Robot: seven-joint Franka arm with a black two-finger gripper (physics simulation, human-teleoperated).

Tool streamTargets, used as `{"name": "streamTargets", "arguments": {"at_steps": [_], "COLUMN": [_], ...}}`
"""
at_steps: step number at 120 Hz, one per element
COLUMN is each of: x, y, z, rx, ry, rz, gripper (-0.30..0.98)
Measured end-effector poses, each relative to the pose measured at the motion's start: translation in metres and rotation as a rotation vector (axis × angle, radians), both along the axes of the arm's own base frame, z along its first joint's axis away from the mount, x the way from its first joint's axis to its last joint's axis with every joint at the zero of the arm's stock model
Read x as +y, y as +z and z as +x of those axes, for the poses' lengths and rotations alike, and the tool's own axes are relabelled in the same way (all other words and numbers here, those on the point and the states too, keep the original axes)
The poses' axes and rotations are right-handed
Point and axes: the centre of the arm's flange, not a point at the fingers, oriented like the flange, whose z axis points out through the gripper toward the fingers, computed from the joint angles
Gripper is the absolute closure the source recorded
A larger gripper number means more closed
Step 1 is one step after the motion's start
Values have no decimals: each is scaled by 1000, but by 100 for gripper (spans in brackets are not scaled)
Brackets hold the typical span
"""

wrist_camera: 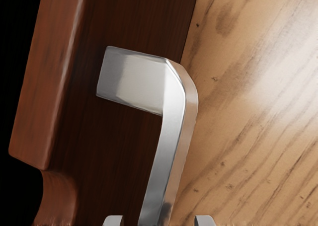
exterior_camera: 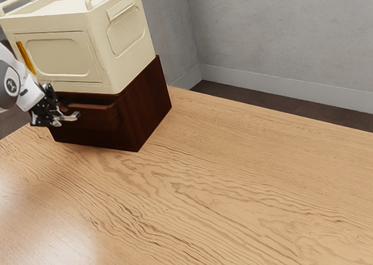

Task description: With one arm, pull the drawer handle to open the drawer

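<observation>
Just one handle (wrist_camera: 172, 121), two fingers (wrist_camera: 204, 221).

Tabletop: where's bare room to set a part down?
Bare: tabletop from the dark cabinet toward the exterior view's right, out to its edge, plus the stretch in front of the cabinet. Crowded: at the drawer handle, with the open pincer astride it.

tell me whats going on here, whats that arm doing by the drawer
My gripper is open around the silver handle of the dark wooden drawer, a finger on either side with gaps between. It looks lined up to grip and pull. A cream container sits on top of the cabinet.
</observation>
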Motion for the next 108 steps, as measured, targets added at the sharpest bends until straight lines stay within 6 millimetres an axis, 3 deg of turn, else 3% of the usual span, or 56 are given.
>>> {"name": "streamTargets", "arguments": {"at_steps": [108], "x": [-10], "y": [3], "z": [-54], "rx": [-8], "ry": [-18], "rz": [-35], "gripper": [60]}}
